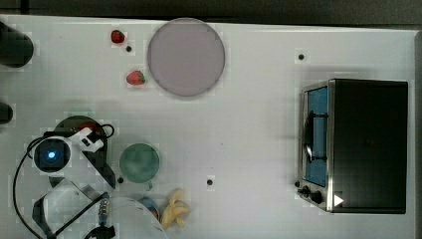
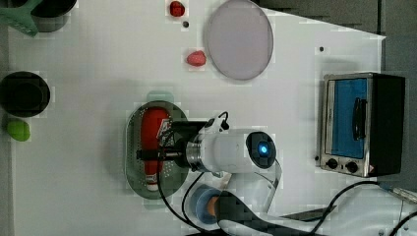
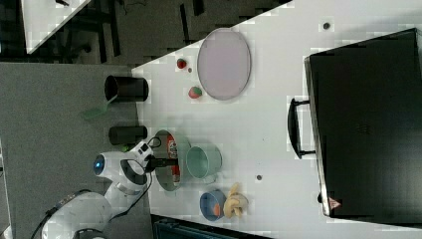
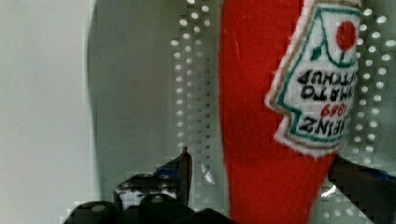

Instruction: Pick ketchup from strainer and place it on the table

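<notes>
Your gripper [image 4: 261, 186] is down inside the strainer [image 2: 132, 147] now, fingers spread wide, one dark fingertip [image 4: 180, 170] on each side of the ketchup [image 2: 153, 142] and neither one pressing the red body yet. The bottle lies flat on the strainer's perforated floor, label up; in the left view its white cap points toward the left view's bottom. In the wrist view you can read the label upside down, with the perforations showing around the bottle. The strainer sits on the table [image 1: 259, 129], just beside the green cup [image 1: 140, 162] in the top view. Further along the table, two strawberries [image 1: 135, 77] sit beside the round grey plate [image 1: 185, 57], and the toaster oven [image 1: 358, 144] stands well apart.
</notes>
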